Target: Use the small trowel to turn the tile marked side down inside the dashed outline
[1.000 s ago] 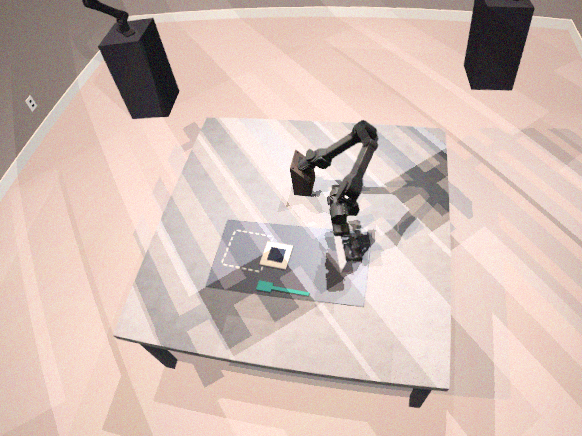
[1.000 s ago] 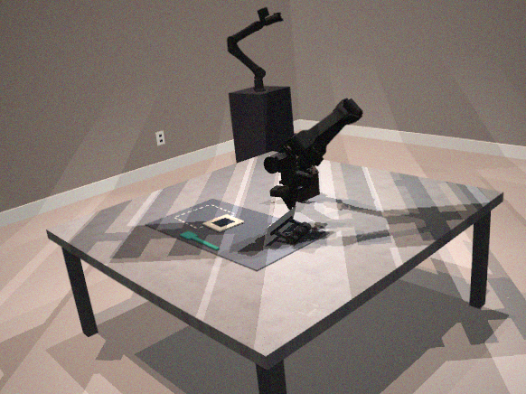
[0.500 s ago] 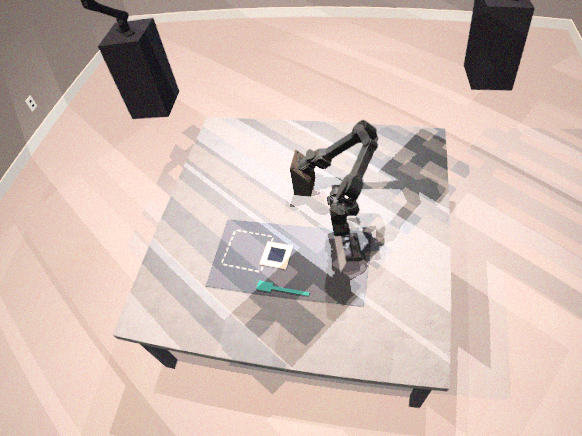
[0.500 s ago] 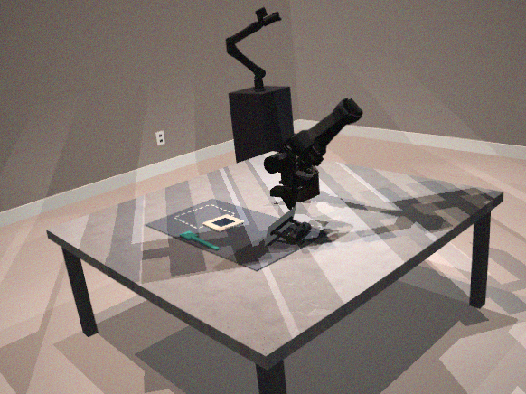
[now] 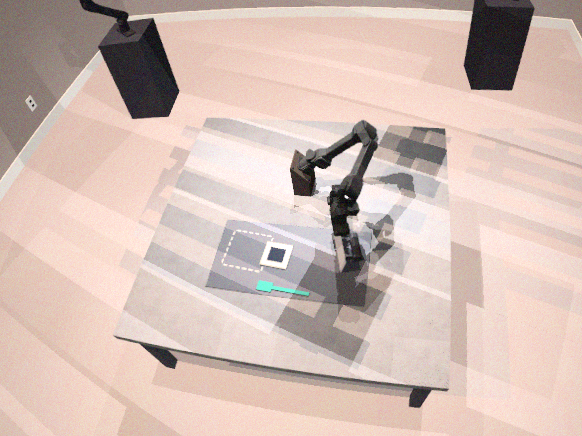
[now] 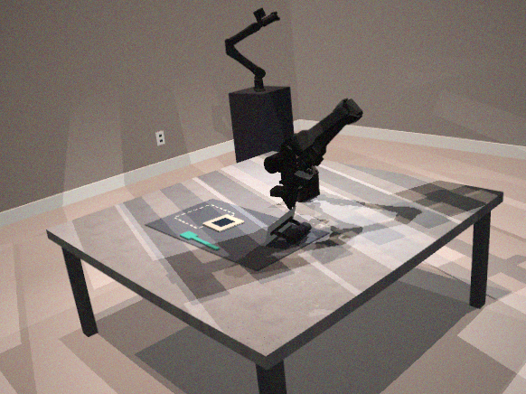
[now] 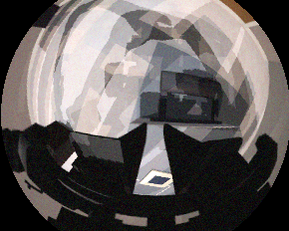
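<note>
From the top view, the arm rises from its dark base block (image 5: 303, 177) at the middle of the tabletop (image 5: 190, 315), bends sharply at the elbow and comes back down and forward, so that the gripper (image 5: 350, 256) sits low over the right part of the grey mat (image 5: 320, 275). Its fingers stand at a narrow gap with nothing between them. The tile (image 5: 276, 256) lies flat on the mat with its dark marked side up, just beside the right edge of the dashed outline (image 5: 245, 250) and overlapping its lower right corner. The green trowel (image 5: 281, 288) lies flat on the mat in front of the tile, near it but apart, and well apart from the gripper. From the exterior view, the forearm slopes down from a raised elbow, the wrist is bent over, and the gripper (image 6: 293, 231) is close to the mat's surface (image 6: 253, 253); whether it touches cannot be told. The tile (image 6: 223, 222) and trowel (image 6: 199, 240) lie to its left, the trowel nearer the tabletop edge. In the wrist view, the two dark fingers frame a narrow wedge of mat, and the tile (image 7: 155, 180) shows small in that gap, dark face upward.
</note>
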Available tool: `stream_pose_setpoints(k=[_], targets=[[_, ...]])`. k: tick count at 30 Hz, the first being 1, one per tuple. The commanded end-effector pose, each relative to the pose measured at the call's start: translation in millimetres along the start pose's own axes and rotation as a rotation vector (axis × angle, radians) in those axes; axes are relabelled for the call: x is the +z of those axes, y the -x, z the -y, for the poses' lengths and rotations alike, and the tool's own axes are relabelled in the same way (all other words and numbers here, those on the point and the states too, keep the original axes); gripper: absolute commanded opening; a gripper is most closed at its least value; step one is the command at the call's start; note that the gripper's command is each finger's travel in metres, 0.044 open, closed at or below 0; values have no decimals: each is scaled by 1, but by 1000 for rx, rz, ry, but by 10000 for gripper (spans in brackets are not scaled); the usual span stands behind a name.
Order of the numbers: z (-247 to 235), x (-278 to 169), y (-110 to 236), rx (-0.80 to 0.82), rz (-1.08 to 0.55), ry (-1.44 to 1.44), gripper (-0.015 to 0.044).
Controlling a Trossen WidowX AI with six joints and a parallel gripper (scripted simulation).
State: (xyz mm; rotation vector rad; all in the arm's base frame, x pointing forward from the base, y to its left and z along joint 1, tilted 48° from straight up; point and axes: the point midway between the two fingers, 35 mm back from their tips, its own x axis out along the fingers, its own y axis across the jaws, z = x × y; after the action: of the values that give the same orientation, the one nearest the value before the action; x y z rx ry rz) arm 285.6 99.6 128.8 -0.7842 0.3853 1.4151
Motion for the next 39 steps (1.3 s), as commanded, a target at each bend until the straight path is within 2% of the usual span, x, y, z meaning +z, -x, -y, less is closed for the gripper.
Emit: stream_pose_setpoints(k=[1,8,29,39], targets=[[-3,-2,-3,9,1,-10,100],[0,-1,0,1,0,-1,100],[-3,-47,-3,10,-1,-10,100],[-4,-70,-15,10,-2,-10,100]])
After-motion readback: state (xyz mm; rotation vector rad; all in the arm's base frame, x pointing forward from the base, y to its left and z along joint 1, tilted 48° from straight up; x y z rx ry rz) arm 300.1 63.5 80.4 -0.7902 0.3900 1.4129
